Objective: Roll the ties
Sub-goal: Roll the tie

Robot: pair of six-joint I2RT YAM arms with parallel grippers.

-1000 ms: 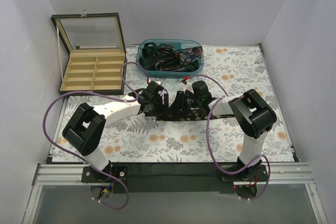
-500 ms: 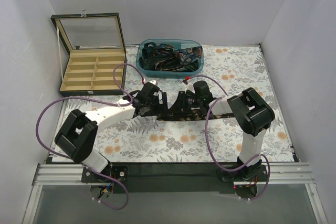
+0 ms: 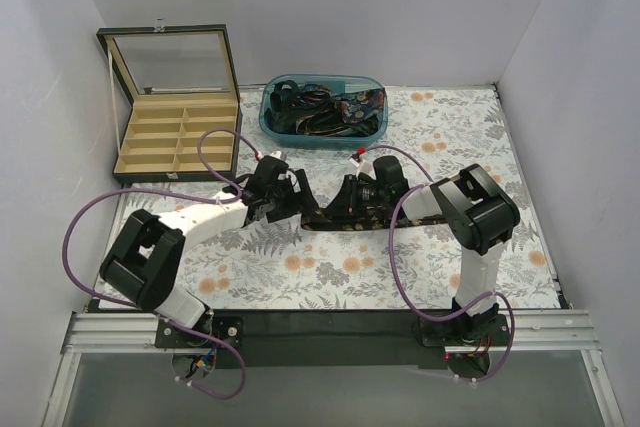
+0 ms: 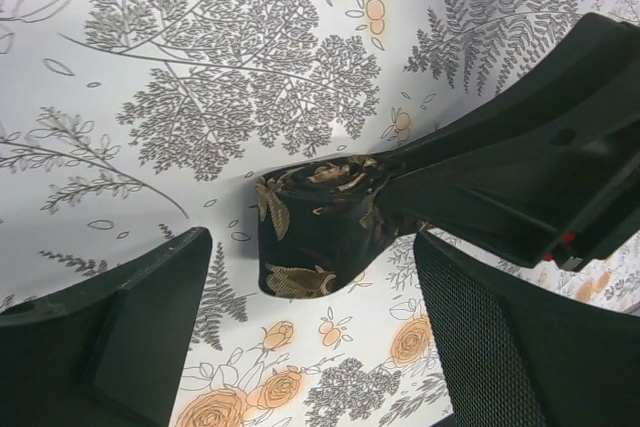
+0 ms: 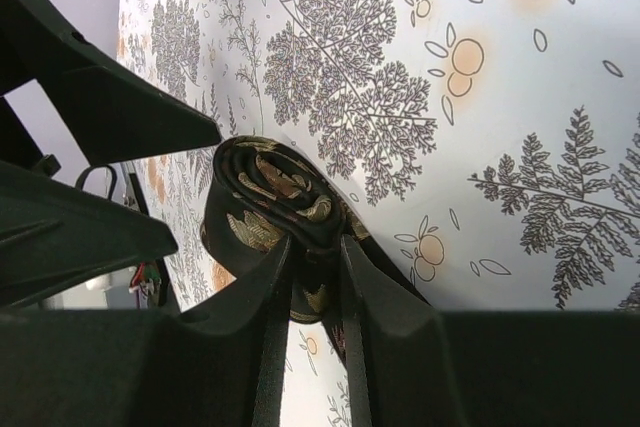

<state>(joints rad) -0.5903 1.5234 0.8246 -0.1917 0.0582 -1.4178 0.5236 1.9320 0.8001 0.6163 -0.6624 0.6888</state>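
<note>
Right gripper [image 5: 315,247] pinched tight on part-rolled tie [image 5: 262,192]; left gripper [image 4: 310,252] spread wide either side of it, not touching.

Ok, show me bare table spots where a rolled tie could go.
Free: floral cloth between the teal plastic bin and the right wall, and the near strip between the dark gold-patterned necktie and the black base rail. Crowded: the middle, where the left arm and right arm meet over that necktie.
</note>
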